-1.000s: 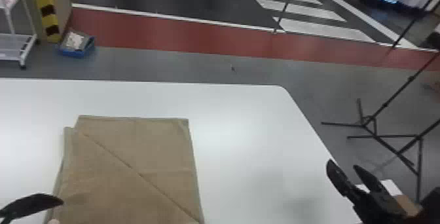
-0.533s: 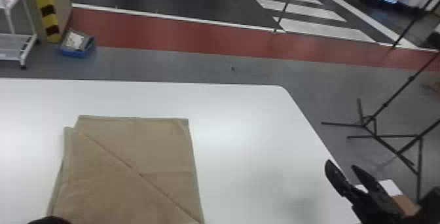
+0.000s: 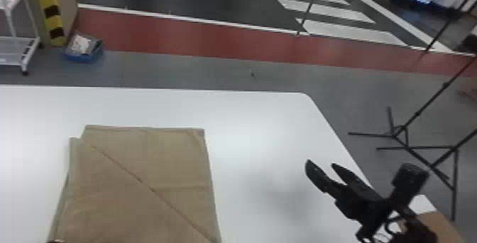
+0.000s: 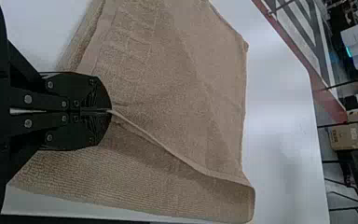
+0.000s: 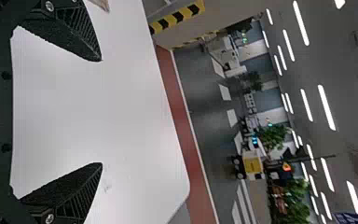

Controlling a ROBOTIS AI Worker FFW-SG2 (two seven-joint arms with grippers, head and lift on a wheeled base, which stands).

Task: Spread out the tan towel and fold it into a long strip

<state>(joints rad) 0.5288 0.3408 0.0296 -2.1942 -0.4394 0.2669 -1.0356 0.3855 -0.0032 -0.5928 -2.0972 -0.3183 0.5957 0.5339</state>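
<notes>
Tan towel (image 3: 170,160), 7 o'clock on the counter (image 3: 269,118), looks spread, part-folded; left end effector (image 4: 110,111) pinches 1 edge; right end effector (image 3: 321,164), 4 o'clock, wide; strip unfinished.

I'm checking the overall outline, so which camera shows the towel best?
The head view: far edge and both sides of the towel, near end cut off. The left wrist view is closer, with the left pincer shut on an edge; the right wrist view catches a small bit at its border.

The right tool (image 3: 321,163) is black, its two tapering fingers (image 5: 81,23) ribbed and grainy. Round silver screws (image 5: 50,6) sit at their bases
</notes>
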